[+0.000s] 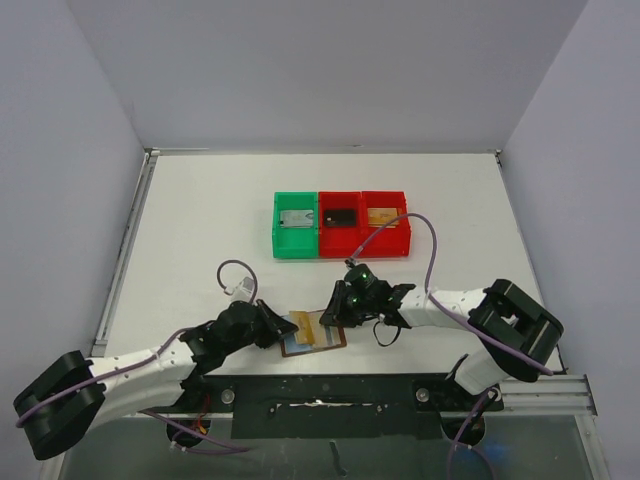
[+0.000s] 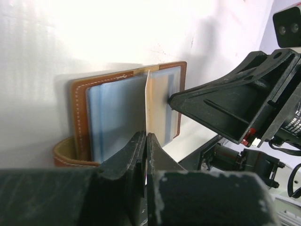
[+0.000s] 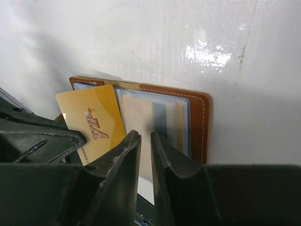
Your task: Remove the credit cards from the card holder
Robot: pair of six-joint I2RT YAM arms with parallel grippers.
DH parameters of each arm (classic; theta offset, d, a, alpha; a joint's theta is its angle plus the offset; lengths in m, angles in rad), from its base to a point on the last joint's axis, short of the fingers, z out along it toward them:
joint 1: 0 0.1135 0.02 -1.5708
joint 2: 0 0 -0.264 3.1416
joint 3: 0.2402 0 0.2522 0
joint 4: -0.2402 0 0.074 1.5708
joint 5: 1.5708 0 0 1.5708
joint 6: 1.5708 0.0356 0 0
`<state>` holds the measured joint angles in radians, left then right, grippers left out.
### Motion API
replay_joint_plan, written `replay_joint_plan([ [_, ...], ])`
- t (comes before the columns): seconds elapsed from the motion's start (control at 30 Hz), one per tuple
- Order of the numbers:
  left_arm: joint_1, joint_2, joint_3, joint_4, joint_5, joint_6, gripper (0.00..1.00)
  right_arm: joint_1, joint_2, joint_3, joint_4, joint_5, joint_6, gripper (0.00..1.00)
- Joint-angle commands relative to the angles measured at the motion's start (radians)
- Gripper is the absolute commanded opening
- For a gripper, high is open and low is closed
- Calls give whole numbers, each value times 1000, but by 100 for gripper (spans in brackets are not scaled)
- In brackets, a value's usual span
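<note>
Holder (image 3: 200, 122): laid open on counter (image 1: 200, 230), near front edge.
Gold card (image 3: 91, 117): raised over left page, clamped in left tool (image 2: 146, 136).
Right tool (image 3: 146, 136): jaws slightly apart, tips set on right page.
Bins: green (image 1: 280, 225), two red (image 1: 340, 197); one card seen in each, well behind holder.

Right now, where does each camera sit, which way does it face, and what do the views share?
Top external: fixed above and behind the arms, looking down on the table; both arms show, left gripper and right gripper meeting at the card holder.
Left wrist: on the left arm, facing along its gripper, shut on the gold card; right gripper at right.
Right wrist: on the right arm, facing along its gripper toward the card holder; left gripper lower left.
Shared: all three show card holder and gold card.
</note>
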<state>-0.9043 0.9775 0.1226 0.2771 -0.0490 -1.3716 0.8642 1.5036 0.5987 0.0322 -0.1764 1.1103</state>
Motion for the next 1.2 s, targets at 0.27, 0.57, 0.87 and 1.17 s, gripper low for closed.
replay_joint_plan([
  [0.27, 35, -146, 133, -247, -20, 199, 0, 5, -207, -33, -11, 104, -73, 45],
  [0.57, 36, -129, 255, -246, 12, 299, 0, -144, -481, -170, 72, 145, -108, 64],
  [0.87, 34, -121, 288, -177, 56, 328, 0, -303, -682, -328, 130, -15, -116, 75],
  [1.17, 34, -108, 258, 65, 154, 299, 0, -324, -673, -362, 360, -226, -86, 71],
])
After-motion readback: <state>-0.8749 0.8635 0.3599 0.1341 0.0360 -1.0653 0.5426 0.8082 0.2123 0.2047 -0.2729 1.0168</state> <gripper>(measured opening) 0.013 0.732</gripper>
